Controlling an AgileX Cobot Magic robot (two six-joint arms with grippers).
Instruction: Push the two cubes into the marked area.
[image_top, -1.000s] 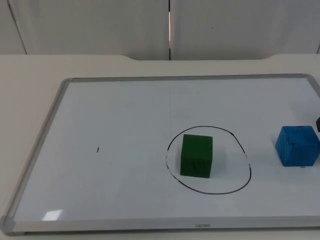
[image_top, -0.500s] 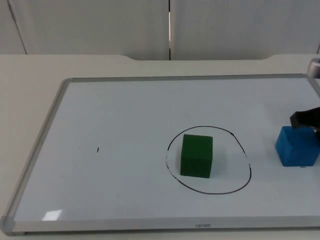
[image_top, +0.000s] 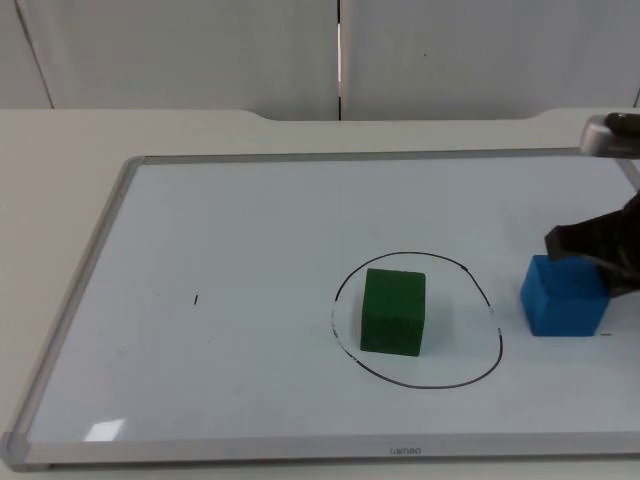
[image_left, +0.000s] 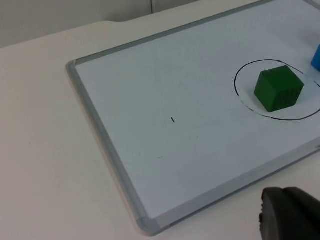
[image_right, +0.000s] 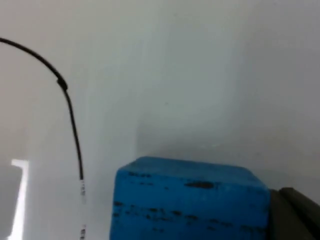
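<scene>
the right gripper (image_top: 600, 250) leans on the far side of the blue cube (image_top: 563, 296) to slide it toward the black circle (image_top: 417, 318), where the green cube (image_top: 392, 311) already sits. its claw is together. the left gripper (image_left: 290, 220) waits off the whiteboard (image_top: 230, 250), its claw also together.

We see bright, even light with soft shadows. A small glare patch lies on the whiteboard (image_top: 104, 430). The blue cube (image_right: 190, 202) looks fairly sharp and in focus.

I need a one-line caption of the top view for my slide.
The right gripper pushes the blue cube across the whiteboard toward the drawn circle, where the green cube already sits.
</scene>
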